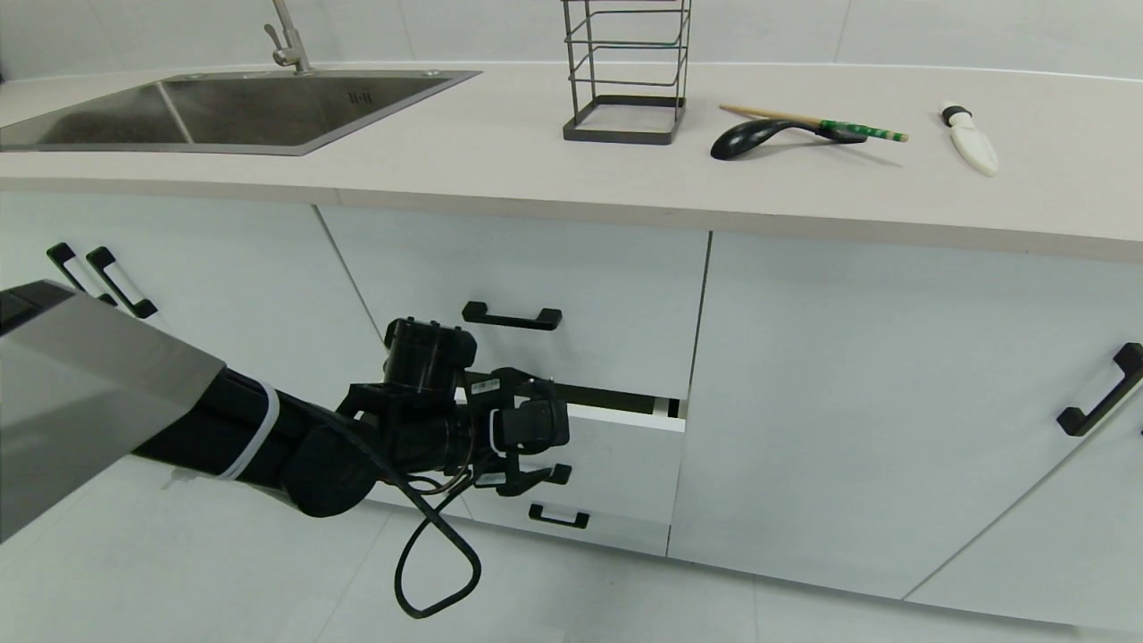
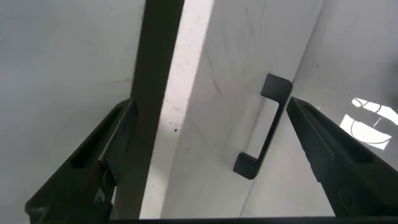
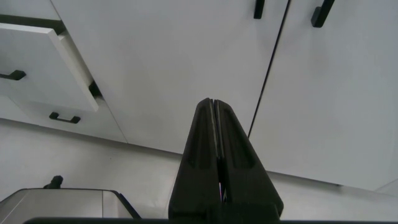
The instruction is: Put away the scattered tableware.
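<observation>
On the counter lie a black spoon [image 1: 755, 137], a pair of wooden chopsticks [image 1: 813, 121] with green ends across its handle, and a white knife-like tool [image 1: 971, 141] with a black band. A black wire rack [image 1: 627, 71] stands left of them. Below the counter, the middle drawer [image 1: 625, 455] is pulled out a little. My left gripper [image 1: 536, 433] [image 2: 208, 104] is open at that drawer's front, its fingers either side of the black handle [image 2: 264, 127] and holding nothing. My right gripper [image 3: 214, 104] is shut and empty, facing the cabinet fronts.
A steel sink [image 1: 241, 107] with a tap sits at the counter's left. Closed drawers with black handles [image 1: 512, 316] [image 1: 558, 516] lie above and below the open one. Cabinet doors [image 1: 893, 402] flank them. The floor in front is bare.
</observation>
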